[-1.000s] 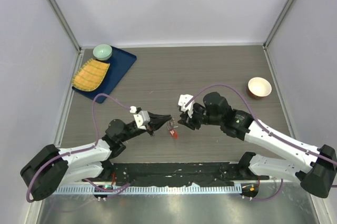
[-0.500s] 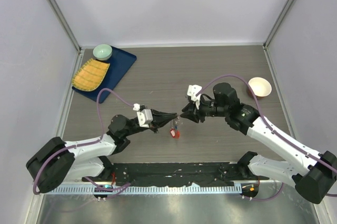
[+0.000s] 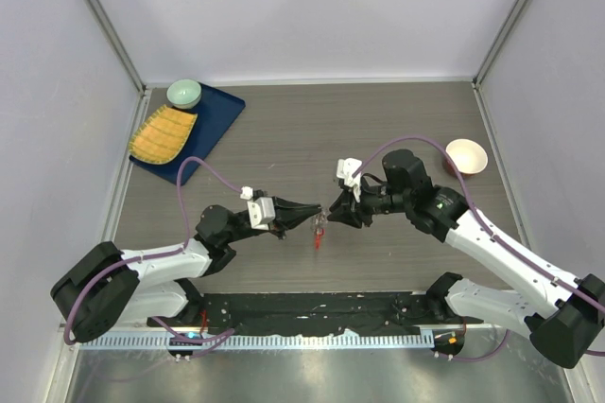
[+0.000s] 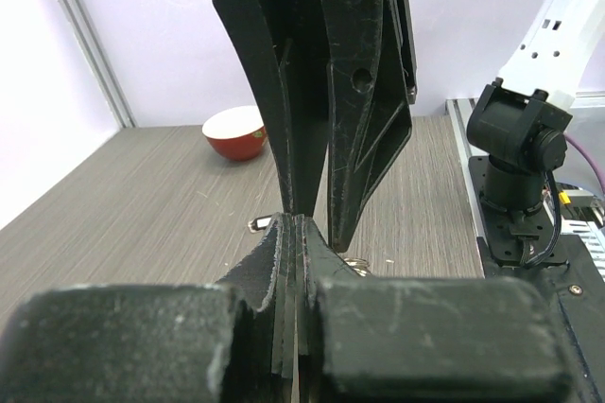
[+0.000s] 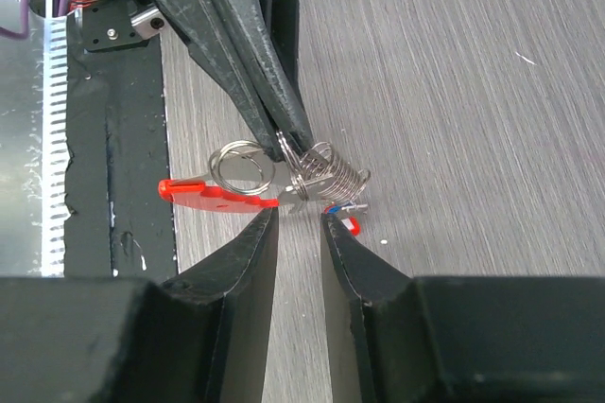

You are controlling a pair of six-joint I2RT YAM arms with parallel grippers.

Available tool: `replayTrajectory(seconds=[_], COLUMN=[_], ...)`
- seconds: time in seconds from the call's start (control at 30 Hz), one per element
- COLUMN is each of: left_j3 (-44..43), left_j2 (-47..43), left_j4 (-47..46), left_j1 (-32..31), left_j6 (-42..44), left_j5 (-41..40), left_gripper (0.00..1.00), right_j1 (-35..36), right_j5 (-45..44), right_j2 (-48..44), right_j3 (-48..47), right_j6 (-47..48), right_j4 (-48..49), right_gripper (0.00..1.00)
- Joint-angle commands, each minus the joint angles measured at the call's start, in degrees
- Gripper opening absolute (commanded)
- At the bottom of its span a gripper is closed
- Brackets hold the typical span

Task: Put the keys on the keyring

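Keyring (image 5: 326,171) sits near the middle of the desk (image 3: 284,138), at the spot where the two arms meet tip to tip. The left jaws are closed on it: in the right wrist view their long black fingers (image 5: 248,62) come in from the upper left and pinch the pale wire coil at its top. A round loop of the same wire lies beside the coil, with a flat red tag (image 5: 213,195) under it and a small blue tag (image 5: 346,220) at the coil's lower right. The right jaws stand slightly open, and their tips (image 5: 253,244) are just short of the coil and the red tag, holding nothing. The left wrist view shows the same meeting, with the right fingers reaching down to the shut left tips and bits of wire showing on either side. The keys cannot be told apart from this small bundle. A red-and-white bowl (image 3: 466,157) stands well apart at the right, and a blue tray (image 3: 223,112) lies at the far left corner.
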State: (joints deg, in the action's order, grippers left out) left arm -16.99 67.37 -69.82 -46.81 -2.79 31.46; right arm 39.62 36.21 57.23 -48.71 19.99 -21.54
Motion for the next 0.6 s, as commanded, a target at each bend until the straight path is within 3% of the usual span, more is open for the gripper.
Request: replayTrajectory(seconds=[0.0,0.27,0.57], left_j3=[-2.17,-2.43,-2.34], left_j2=[-0.66,-0.93,-2.42], left_j4=[-5.50,-5.15,-4.97], left_j1=[0.05,0.05,0.05], left_j6=[0.68,0.15,0.06], left_j5=[1.14,2.90,2.82], left_gripper=[0.00,0.00,0.00], right_j1=[-0.15,-0.24,-0.33], right_j5=[2.81,5.45,6.94], right_j2=[-0.98,1.04,2.53], right_j3=[-3.50,-4.99,-4.91], right_j6=[0.84,1.11,1.19], right_j4=[0.36,0.27,0.27], right_gripper=[0.31,0.28,0.13])
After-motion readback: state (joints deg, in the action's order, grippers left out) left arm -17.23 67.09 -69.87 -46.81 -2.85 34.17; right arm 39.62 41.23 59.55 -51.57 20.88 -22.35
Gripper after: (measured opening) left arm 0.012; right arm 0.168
